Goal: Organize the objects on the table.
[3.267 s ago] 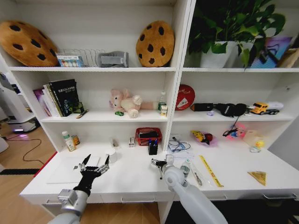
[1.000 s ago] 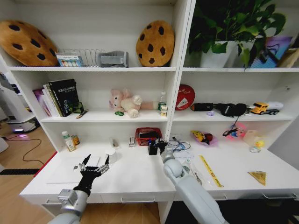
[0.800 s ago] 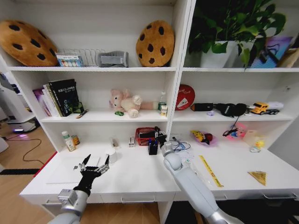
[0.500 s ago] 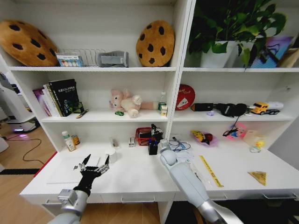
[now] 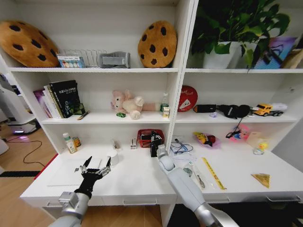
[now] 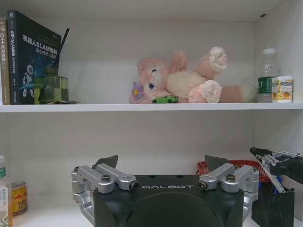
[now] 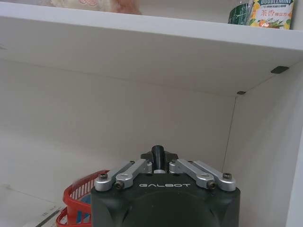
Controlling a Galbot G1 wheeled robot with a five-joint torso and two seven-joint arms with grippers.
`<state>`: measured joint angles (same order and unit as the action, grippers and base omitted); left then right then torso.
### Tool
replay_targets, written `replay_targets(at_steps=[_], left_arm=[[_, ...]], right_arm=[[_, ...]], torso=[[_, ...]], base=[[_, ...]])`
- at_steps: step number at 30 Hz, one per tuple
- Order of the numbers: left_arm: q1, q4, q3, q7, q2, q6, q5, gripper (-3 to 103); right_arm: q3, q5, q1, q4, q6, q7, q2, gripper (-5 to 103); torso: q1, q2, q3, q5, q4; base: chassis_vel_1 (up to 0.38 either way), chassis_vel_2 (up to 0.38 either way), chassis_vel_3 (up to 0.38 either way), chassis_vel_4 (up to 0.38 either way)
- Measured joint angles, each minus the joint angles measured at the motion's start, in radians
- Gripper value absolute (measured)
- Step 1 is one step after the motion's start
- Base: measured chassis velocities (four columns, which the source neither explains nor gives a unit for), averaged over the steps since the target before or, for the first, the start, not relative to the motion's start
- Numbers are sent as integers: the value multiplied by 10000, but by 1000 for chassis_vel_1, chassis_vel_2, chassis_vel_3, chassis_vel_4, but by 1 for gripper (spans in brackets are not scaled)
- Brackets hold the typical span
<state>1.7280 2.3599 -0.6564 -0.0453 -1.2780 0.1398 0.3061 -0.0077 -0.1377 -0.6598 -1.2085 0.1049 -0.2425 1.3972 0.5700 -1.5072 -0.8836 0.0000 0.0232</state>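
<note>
Above the black holder [image 5: 155, 150], right tool [image 5: 154, 137] grips marker [image 7: 156, 153]

Head camera looks forward and down over the white tabletop [image 5: 132, 177]; both wrist cameras face the shelving closely, sharing the red mesh plastic basket [image 5: 146, 136] low in view.

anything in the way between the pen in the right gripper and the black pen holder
Nothing visible does. The right gripper, shut on the pen, hangs just over the pen holder; the red basket sits beside it.
</note>
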Motion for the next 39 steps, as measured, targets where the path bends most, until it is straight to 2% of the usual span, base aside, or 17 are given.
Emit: replay_targets(at_steps=[4,6,10,15,18,19,20,21,23,25,26,30,33,34,35,37,39], left_arm=[[0,0,0,0,0,0,0,100],[0,0,0,0,0,0,0,100],[0,0,0,0,0,1,0,100],[0,0,0,0,0,0,0,100],[0,0,0,0,0,0,0,100],[0,0,0,0,0,0,0,100],[0,0,0,0,0,0,0,100],[0,0,0,0,0,0,0,100],[0,0,0,0,0,0,0,100],[0,0,0,1,0,0,0,100],[0,0,0,1,0,0,0,100],[0,0,0,0,0,0,0,100],[0,0,-1,-3,0,0,0,100],[0,0,-1,-3,0,0,0,100],[0,-1,0,-2,0,0,0,100],[0,-1,1,4,0,0,0,100],[0,-1,0,3,0,0,0,100]], right_arm=[[-75,0,-60,-74,-99,-108,0,15],[-151,-3,-87,-227,-173,-254,-43,27],[-256,-105,-152,-540,-377,-488,-156,37],[-479,-587,-333,-1204,-893,-1127,-344,59],[-575,-783,-431,-1520,-1167,-1388,-440,65],[-681,-1007,-549,-1865,-1486,-1696,-544,70],[-1090,-2162,-1023,-3202,-2541,-3009,-899,76],[-1090,-2162,-1023,-3202,-2541,-3009,-899,76],[-1446,-3844,-1406,-4666,-3575,-4570,-1117,91],[-1481,-4251,-1402,-4994,-3798,-4875,-1136,91],[-1526,-4765,-1289,-5378,-4032,-5194,-1205,99],[-1557,-5377,-1034,-5916,-4359,-5401,-1539,100],[-1362,-5605,-919,-6824,-5062,-4958,-2994,100],[-1362,-5605,-919,-6824,-5062,-4958,-2994,100],[-1105,-5716,-964,-7332,-5322,-4510,-3811,100],[-377,-6216,-1319,-8409,-5795,-3587,-4927,100],[435,-6860,-1851,-9425,-6133,-2925,-5777,100]], torso=[[0,0,0,0,1],[0,0,0,0,0],[0,-1,0,-1,0],[0,0,1,0,0],[0,0,0,0,0],[0,-1,0,0,-1],[0,-1,0,0,2],[0,-1,0,0,2],[-1,-1,1,1,1],[-1,-1,1,0,0],[-1,-1,1,1,-1],[-1,-1,1,1,-3],[0,0,0,3,-2],[0,0,0,3,-2],[0,0,0,1,6],[0,-1,1,3,4],[0,-1,1,5,4]], base=[[0,0,0,0],[0,0,0,0],[0,0,0,0],[0,0,0,0],[0,0,0,0],[0,0,0,0],[0,0,0,0],[0,0,0,0],[0,0,0,0],[0,0,0,0],[0,0,0,0],[0,0,0,0],[0,0,0,0],[0,0,0,0],[0,0,0,0],[0,0,0,0],[0,0,0,0]])
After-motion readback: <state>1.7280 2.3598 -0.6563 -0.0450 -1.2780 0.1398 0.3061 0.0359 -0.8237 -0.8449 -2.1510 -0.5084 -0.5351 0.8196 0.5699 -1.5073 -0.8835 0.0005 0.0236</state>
